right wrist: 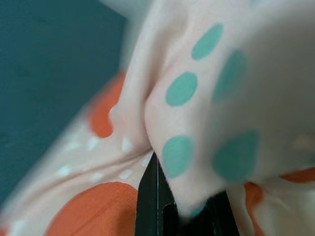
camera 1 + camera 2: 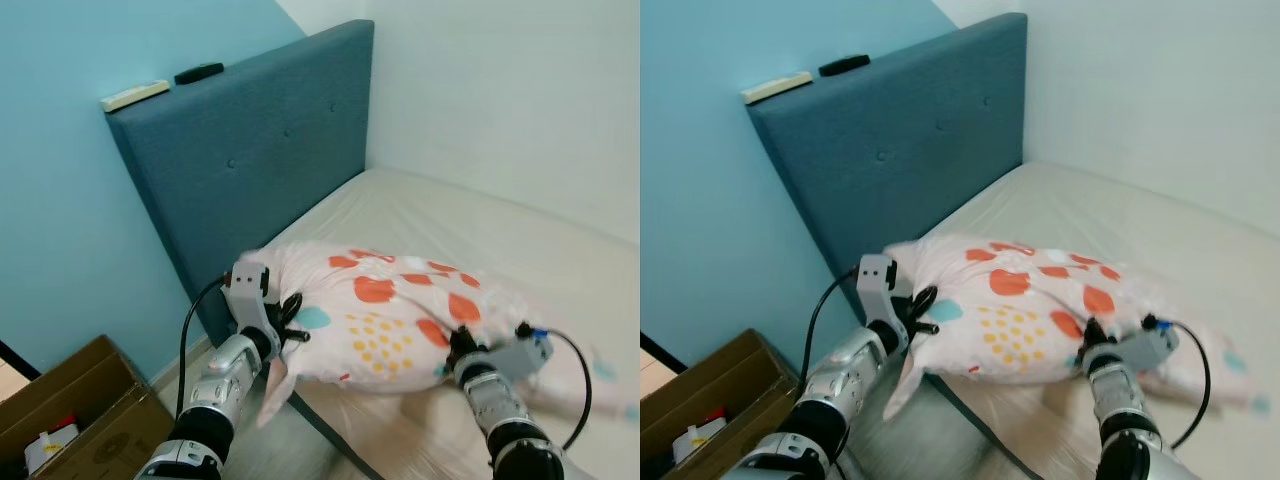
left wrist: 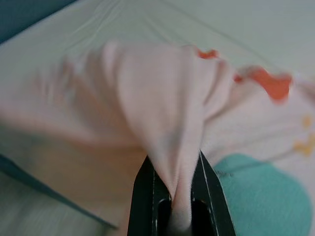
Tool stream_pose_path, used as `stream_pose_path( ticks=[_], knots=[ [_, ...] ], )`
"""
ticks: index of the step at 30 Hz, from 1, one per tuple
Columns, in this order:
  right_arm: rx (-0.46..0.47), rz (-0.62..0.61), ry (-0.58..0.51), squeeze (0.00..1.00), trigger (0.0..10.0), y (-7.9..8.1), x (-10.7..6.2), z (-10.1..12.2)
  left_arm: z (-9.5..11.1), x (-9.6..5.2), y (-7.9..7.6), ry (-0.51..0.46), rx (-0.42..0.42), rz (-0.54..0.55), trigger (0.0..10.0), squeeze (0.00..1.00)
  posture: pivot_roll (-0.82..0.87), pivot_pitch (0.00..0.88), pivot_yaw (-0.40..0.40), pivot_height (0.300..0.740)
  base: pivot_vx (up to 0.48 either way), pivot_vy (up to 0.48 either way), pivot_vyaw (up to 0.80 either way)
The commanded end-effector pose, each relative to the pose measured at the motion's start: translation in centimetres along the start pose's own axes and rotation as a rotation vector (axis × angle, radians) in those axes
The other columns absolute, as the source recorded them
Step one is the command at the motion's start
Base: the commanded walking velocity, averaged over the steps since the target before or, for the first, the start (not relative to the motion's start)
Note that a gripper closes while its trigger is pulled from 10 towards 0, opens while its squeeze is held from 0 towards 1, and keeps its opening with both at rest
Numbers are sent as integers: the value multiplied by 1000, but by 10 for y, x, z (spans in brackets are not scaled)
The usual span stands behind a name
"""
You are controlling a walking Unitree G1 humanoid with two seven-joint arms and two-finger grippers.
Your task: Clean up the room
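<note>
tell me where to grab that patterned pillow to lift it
Grip the pillow at its end near the headboard and partway along its near edge: the fabric bunches there into folds thin enough to pinch. The left tool and right tool are each shut on such a fold.

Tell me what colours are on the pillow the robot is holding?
Pale pink pillow with orange blobs, teal spots and small yellow dots; clearest in the left eye view.

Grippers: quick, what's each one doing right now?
Left gripper: closed, pinching a fold of the pink patterned pillow at its end near the headboard.
Right gripper: closed on the pillow's middle part, fabric bunched between its jaws.
</note>
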State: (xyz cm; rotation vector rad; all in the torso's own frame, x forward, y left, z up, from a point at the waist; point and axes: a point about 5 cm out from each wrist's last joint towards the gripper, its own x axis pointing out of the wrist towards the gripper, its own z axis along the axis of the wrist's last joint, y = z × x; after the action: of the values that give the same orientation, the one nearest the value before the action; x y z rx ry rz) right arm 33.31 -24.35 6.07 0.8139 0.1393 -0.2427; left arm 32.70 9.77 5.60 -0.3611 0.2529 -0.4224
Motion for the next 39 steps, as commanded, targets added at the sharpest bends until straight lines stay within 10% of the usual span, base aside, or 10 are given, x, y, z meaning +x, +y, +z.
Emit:
stream_pose_path(
  ticks=[1, 6, 16, 17, 18, 19, 20, 32, 39],
  knots=[
    [-55, 94, -45, 0, 0, 20, 7, 11, 2, -5, 10, -22, 22, 33, 10000, 0, -14, 64, 38, 740, 0, 0, 0],
    [-195, 294, -93, 0, 0, 61, 12, 25, 0, -4, 5, -26, 14, 19, 10000, 0, -22, 56, 23, 740, 0, 0, 0],
    [-299, 464, -33, 0, 0, 94, 7, 4, 3, 5, -17, -64, 0, -53, 10000, 0, -30, 38, 2, 740, 0, 0, 0],
    [-297, 466, -17, 0, 0, 93, 5, -3, 3, 6, -21, -68, -5, -66, 10000, 63, -29, 36, 2, 740, 0, 0, 0],
    [-297, 467, -7, 0, 0, 92, 4, -7, 3, 7, -25, -70, -15, -80, 10000, 686, -29, 35, 1, 740, 0, 0, 0],
    [-297, 467, -7, 0, 0, 92, 4, -7, 3, 7, -25, -70, -15, -80, 10000, 686, -29, 35, 1, 740, 0, 0, 0],
    [-298, 467, 0, 0, 0, 92, 3, -9, 2, 7, -27, -72, -29, -95, 10000, 1000, -29, 35, 1, 740, 0, 0, 0],
    [-318, 469, 0, 0, 0, 93, 2, -8, 0, 4, -19, -59, -20, -73, 10000, 1000, -34, 28, -2, 740, 0, 0, 0],
    [-381, 398, -71, 0, 0, 83, 8, 25, -17, -37, 59, 112, 82, 179, 10000, 1000, -22, 13, -15, 740, 0, 0, 0]
  ],
)
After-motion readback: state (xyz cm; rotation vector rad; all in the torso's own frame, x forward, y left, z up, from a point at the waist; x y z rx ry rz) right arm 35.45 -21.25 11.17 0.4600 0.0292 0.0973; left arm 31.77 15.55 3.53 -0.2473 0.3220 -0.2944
